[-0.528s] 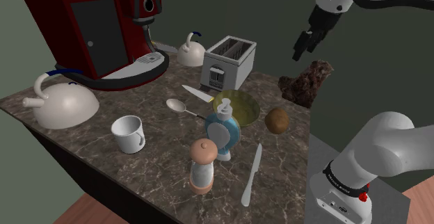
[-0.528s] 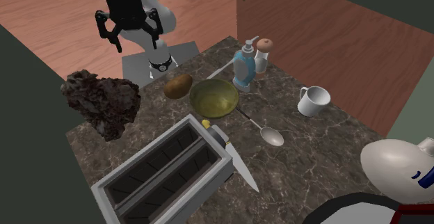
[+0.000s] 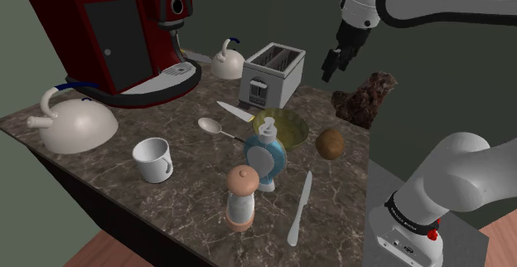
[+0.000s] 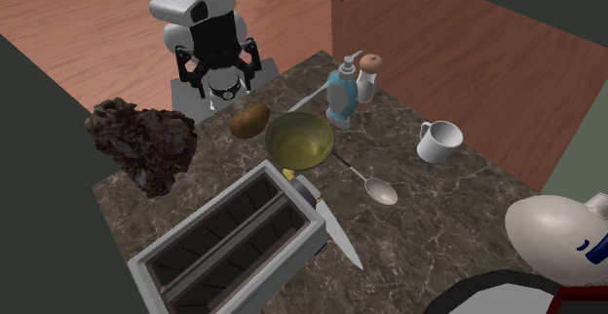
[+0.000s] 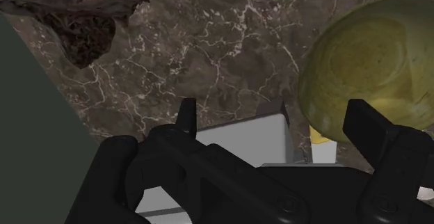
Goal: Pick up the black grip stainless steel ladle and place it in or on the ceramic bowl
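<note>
While hand (image 4: 218,80) hangs wide, empty: one ladle (image 3: 217,128), one bowl (image 3: 287,129), one mug (image 3: 153,159), one toaster (image 3: 270,76).

place: home kitchen | evidence: marble counter (image 3: 195,164), toaster (image 3: 272,75), coffee machine (image 3: 108,37), kettle (image 3: 73,123)

An olive-green glossy round bowl (image 3: 292,129) stands upright near the white toaster (image 3: 272,75)'s front. A silvery thin-handled ladle (image 3: 210,125) lies flat nearby, handle pointing bowlward.
</note>
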